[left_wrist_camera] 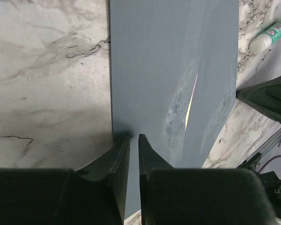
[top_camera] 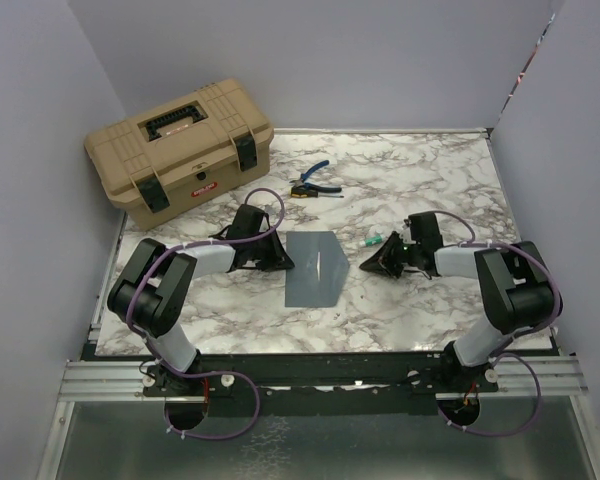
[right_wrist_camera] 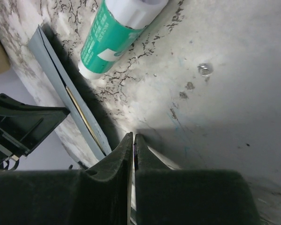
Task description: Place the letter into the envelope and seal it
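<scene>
- Slate blue-grey envelope (top_camera: 313, 270) lies flat at the centre of the marble tabletop (top_camera: 420, 180), its long sides running from 12 to 6 o'clock.
- Cream letter (left_wrist_camera: 191, 101) shows only as a thin sliver through a slit in the envelope.
- Left end effector (left_wrist_camera: 134, 140) sits at the envelope's 9 o'clock edge, its fingers nearly pressed together.
- Right end effector (right_wrist_camera: 133, 140) is at 3 o'clock, just beside the envelope, with its fingers pressed together and empty.
- Green-and-white tube (top_camera: 373, 241) lies at 2 o'clock, blue-handled pliers (top_camera: 310, 180) at 12 and a tan toolbox (top_camera: 180, 150) at 10.
</scene>
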You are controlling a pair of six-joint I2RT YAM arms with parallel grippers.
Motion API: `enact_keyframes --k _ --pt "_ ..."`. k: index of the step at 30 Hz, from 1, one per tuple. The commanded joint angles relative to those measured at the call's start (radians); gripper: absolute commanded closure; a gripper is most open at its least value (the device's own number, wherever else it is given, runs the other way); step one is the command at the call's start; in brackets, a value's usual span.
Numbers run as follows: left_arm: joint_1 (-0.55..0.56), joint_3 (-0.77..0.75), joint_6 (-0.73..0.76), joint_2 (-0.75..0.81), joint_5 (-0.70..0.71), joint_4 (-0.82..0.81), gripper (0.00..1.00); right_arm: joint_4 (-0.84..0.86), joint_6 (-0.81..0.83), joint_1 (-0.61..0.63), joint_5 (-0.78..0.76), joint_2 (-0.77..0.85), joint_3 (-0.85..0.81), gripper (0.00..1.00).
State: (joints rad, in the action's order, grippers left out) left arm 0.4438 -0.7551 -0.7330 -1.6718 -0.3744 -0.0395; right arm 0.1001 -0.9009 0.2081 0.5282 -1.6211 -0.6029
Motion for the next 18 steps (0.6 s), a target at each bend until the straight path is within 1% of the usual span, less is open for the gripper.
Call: enact_keyframes --k 1,6,9,11,13,14,16,18 --pt "0.009 0.038 0.021 -0.032 0.094 0.116 0.85 0.077 -0.01 0.02 -0.02 -0.057 -0.004 0.94" --pt "0.009 0.036 0.021 -0.04 0.118 0.142 0.85 0.17 -0.031 0.06 0.037 -0.118 -0.002 0.94" --pt "0.01 0.036 0.023 -0.039 0.125 0.148 0.85 0.254 -0.06 0.081 0.088 -0.133 0.013 0.95" --pt "0.011 0.034 0.024 -0.037 0.129 0.154 0.85 0.358 -0.103 0.09 0.141 -0.125 0.039 0.96" --pt "0.012 0.034 0.026 -0.033 0.132 0.157 0.85 0.545 -0.209 0.092 0.202 -0.098 0.09 0.97" --pt "0.012 0.034 0.026 -0.032 0.132 0.159 0.85 0.605 -0.244 0.094 0.219 -0.089 0.102 0.97" --pt "0.013 0.036 0.023 -0.032 0.133 0.158 0.87 0.632 -0.263 0.105 0.232 -0.076 0.095 0.96" --pt "0.015 0.033 0.024 -0.034 0.132 0.158 0.87 0.613 -0.241 0.117 0.244 -0.087 0.069 0.95"
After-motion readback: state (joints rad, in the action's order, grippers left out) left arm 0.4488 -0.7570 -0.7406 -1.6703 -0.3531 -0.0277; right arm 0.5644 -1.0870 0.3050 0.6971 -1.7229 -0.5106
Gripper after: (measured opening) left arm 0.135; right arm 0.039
